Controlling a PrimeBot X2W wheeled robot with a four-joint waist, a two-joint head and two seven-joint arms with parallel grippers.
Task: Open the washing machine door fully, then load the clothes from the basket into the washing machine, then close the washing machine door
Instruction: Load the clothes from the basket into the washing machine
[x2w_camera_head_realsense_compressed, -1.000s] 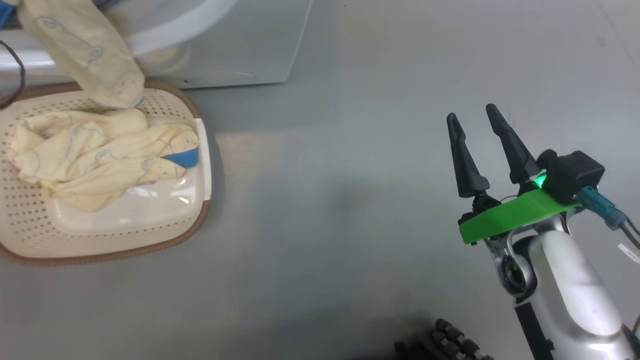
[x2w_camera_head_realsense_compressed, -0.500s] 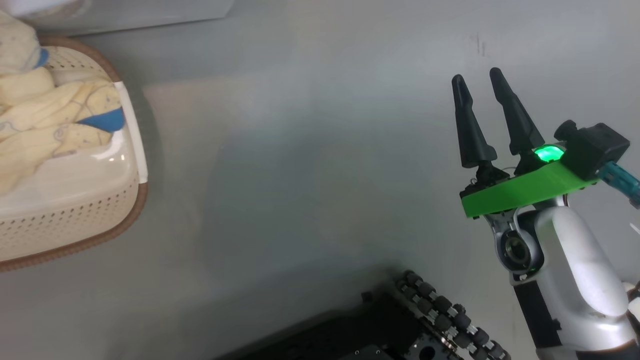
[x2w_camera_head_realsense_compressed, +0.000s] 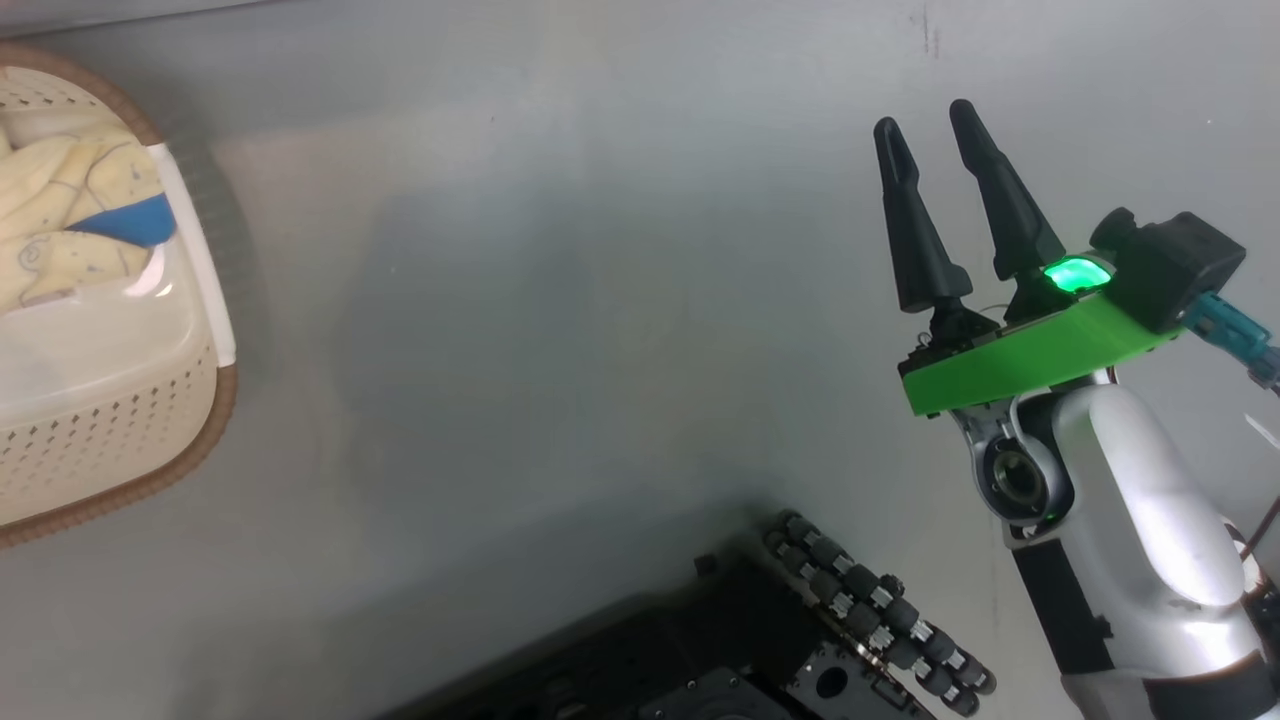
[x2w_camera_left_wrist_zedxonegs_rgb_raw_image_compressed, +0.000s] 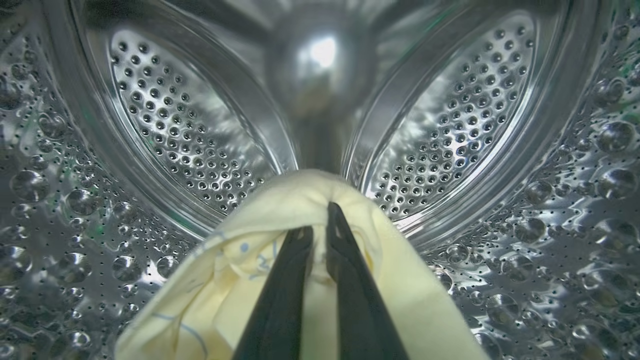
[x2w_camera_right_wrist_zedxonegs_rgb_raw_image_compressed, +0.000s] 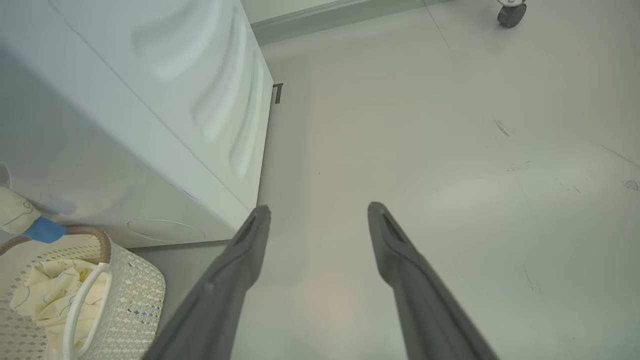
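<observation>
Washer (x2w_camera_right_wrist_zedxonegs_rgb_raw_image_compressed: 150, 100): white box, upper left of R wrist frame, on floor (x2w_camera_right_wrist_zedxonegs_rgb_raw_image_compressed: 450, 150). Drum (x2w_camera_left_wrist_zedxonegs_rgb_raw_image_compressed: 165, 125): perforated steel, all round L wrist frame. Basket (x2w_camera_head_realsense_compressed: 110, 420): left edge of head frame, w/ clothes (x2w_camera_head_realsense_compressed: 70, 220) inside. L gripper (x2w_camera_left_wrist_zedxonegs_rgb_raw_image_compressed: 320, 225): lower centre, inside drum, clamped on yellow garment (x2w_camera_left_wrist_zedxonegs_rgb_raw_image_compressed: 220, 280). R gripper (x2w_camera_head_realsense_compressed: 923, 115): right of head frame, fingers apart, holding nothing, above floor.

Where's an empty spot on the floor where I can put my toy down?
The big bare floor lies between the basket and the open right gripper, ahead of the robot's black base. More runs beside the washing machine. Crowded: the basket, holding clothes, and the drum, where the left gripper pinches a garment.
</observation>
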